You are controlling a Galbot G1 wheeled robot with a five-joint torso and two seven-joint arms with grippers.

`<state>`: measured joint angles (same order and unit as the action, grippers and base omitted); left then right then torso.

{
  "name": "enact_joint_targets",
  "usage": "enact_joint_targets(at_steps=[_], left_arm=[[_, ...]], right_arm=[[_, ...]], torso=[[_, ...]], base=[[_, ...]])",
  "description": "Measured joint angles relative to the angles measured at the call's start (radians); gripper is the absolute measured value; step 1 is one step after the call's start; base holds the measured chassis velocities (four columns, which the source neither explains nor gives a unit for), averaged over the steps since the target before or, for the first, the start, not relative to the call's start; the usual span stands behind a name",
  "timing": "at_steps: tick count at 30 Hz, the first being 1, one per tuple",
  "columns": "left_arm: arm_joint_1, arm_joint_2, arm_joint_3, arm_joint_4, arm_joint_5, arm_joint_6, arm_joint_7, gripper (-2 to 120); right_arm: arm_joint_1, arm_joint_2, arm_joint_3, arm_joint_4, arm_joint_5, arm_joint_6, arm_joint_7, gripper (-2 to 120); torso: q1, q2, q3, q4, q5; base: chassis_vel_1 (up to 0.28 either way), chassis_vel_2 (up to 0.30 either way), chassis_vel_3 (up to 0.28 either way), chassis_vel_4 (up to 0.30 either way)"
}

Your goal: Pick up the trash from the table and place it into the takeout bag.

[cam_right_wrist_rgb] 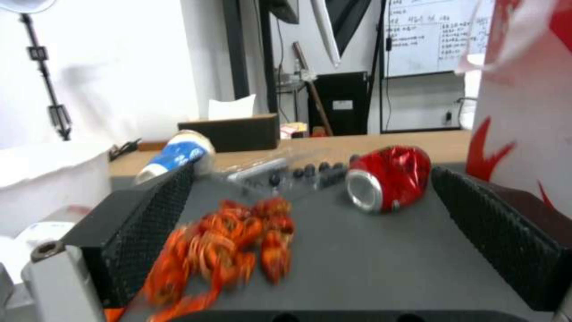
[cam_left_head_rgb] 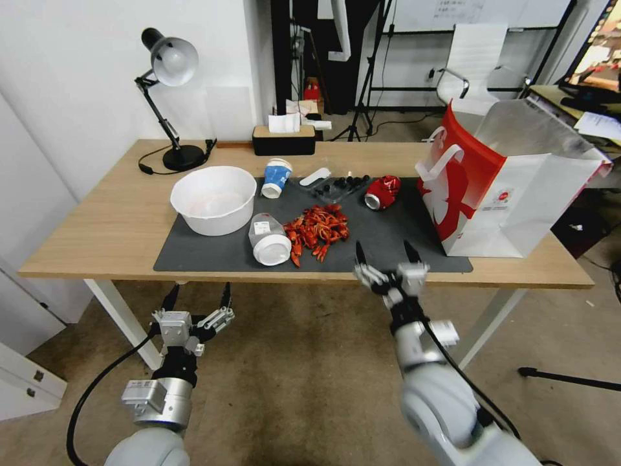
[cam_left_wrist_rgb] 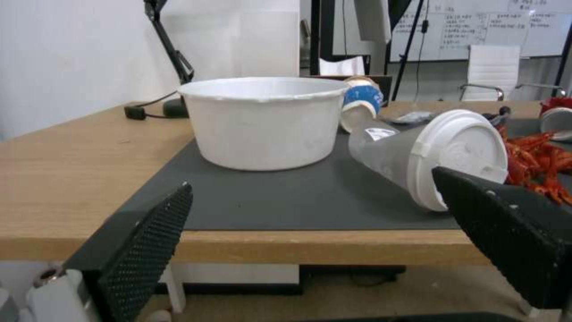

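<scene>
Fingers spread wide, the right gripper (cam_left_head_rgb: 386,254) hovers at the table's (cam_left_head_rgb: 97,226) near edge, over the front border of the grey mat (cam_left_head_rgb: 388,239), holding nothing. At its 10 o'clock lies a pile of red crayfish shells (cam_left_head_rgb: 317,232); at 12 o'clock a crushed red can (cam_left_head_rgb: 383,192) lies on its side, with a clear tray of dark lumps (cam_left_head_rgb: 339,186) just left of it. The bag (cam_left_head_rgb: 511,188) stands open at 2 o'clock, on the mat's right end, foil lining showing. The left gripper (cam_left_head_rgb: 198,296) is also open and empty, held slightly above and in front of the table edge. At its 1 o'clock a white-lidded cup (cam_left_head_rgb: 269,240) lies tipped over; a white bowl (cam_left_head_rgb: 213,198) sits at 12 o'clock, and a blue-and-white cup (cam_left_head_rgb: 276,177) lies beyond. A lamp (cam_left_head_rgb: 169,97) and tissue box (cam_left_head_rgb: 283,139) stand at the far edge.
</scene>
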<state>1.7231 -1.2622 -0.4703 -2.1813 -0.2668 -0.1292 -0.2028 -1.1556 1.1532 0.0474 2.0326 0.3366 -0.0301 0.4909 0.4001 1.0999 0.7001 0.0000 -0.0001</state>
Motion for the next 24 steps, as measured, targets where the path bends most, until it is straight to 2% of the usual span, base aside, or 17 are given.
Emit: enact_joint_targets(at_steps=[3,6,7,11,15,20,24], left_arm=[[0.000,0.001,-0.003,0.000,0.000,0.001,0.000,100],[-0.002,0.000,-0.008,0.000,0.000,0.003,-0.001,100],[-0.002,0.000,-0.008,0.000,0.000,0.003,-0.001,100],[-0.002,-0.004,-0.014,0.002,-0.001,0.004,-0.001,100],[-0.001,-0.005,-0.015,0.002,-0.001,0.004,-0.001,100],[0.002,-0.004,-0.021,0.002,-0.002,0.004,-0.001,100],[0.001,-0.002,-0.022,0.001,-0.003,0.005,-0.001,100]], right_arm=[[0.078,-0.001,-0.031,-0.033,0.026,-0.054,0.030,100],[0.215,-0.001,-0.095,-0.094,0.099,-0.171,0.112,100],[0.215,-0.001,-0.095,-0.094,0.099,-0.171,0.112,100],[0.341,0.025,-0.141,-0.164,0.190,-0.298,0.271,100],[0.372,0.035,-0.146,-0.186,0.220,-0.316,0.312,100],[0.488,0.061,-0.161,-0.268,0.332,-0.357,0.407,100],[0.557,0.068,-0.171,-0.316,0.370,-0.369,0.427,100]], torso=[[0.000,0.000,0.000,0.0000,0.0000],[0.000,0.000,0.000,0.0000,0.0001],[0.000,0.000,0.000,0.0000,0.0001],[0.000,0.000,0.000,0.0000,0.0003],[0.000,0.000,0.000,0.0000,0.0002],[0.000,0.000,0.000,0.0000,0.0002],[0.000,0.000,0.000,0.0000,0.0002]], base=[[0.000,0.000,0.000,0.000],[0.000,0.000,0.000,0.000],[0.000,0.000,0.000,0.000],[0.000,0.000,0.000,0.000],[0.000,0.000,0.000,0.000],[0.000,0.000,0.000,0.000],[0.000,0.000,0.000,0.000]])
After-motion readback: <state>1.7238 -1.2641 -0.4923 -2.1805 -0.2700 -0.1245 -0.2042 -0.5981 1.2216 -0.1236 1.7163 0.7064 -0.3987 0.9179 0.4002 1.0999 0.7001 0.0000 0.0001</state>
